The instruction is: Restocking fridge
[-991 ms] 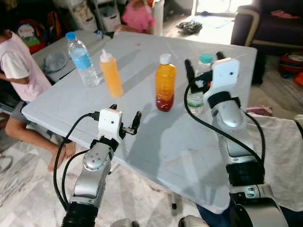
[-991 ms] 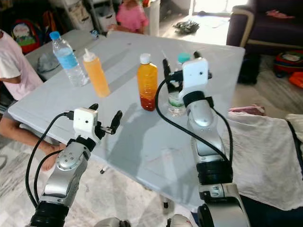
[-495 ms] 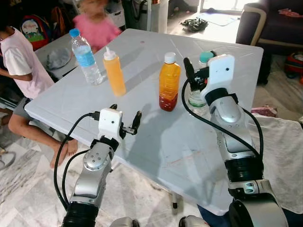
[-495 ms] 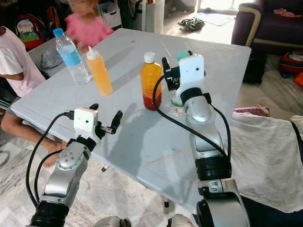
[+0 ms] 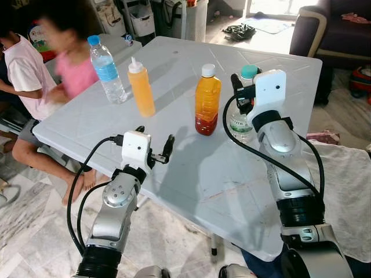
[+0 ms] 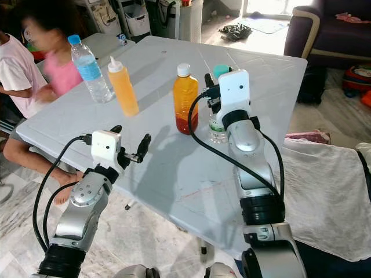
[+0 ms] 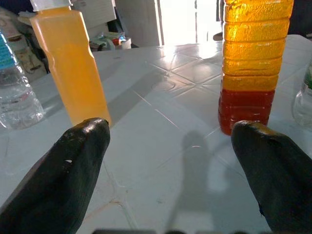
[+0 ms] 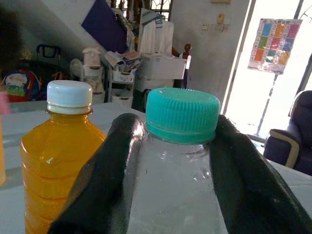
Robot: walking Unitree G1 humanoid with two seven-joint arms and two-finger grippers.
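Note:
Four bottles stand on the white table [image 5: 232,179]: a blue-capped water bottle [image 5: 107,72], an orange squeeze bottle [image 5: 142,90], an orange juice bottle [image 5: 207,101] and a clear teal-capped bottle [image 5: 240,123]. My right gripper [image 5: 243,87] is at the teal-capped bottle's neck. In the right wrist view its fingers [image 8: 107,170] press both sides just under the cap [image 8: 183,114], and the bottle stands on the table. My left gripper [image 5: 154,138] hovers open over the table's near edge, empty, facing the squeeze bottle [image 7: 68,63] and the juice bottle [image 7: 253,63].
A blurred child in pink [image 5: 75,69] and another person in a pale shirt [image 5: 23,75] are at the table's left side. A dark sofa [image 5: 336,29] stands back right. A white cloth [image 5: 348,191] lies on the right. Clutter and bins [image 5: 139,17] sit behind the table.
My right gripper has stayed at the teal-capped bottle and its fingers have come together on the neck. The child in pink has moved around to the table's left. My left arm has stayed put.

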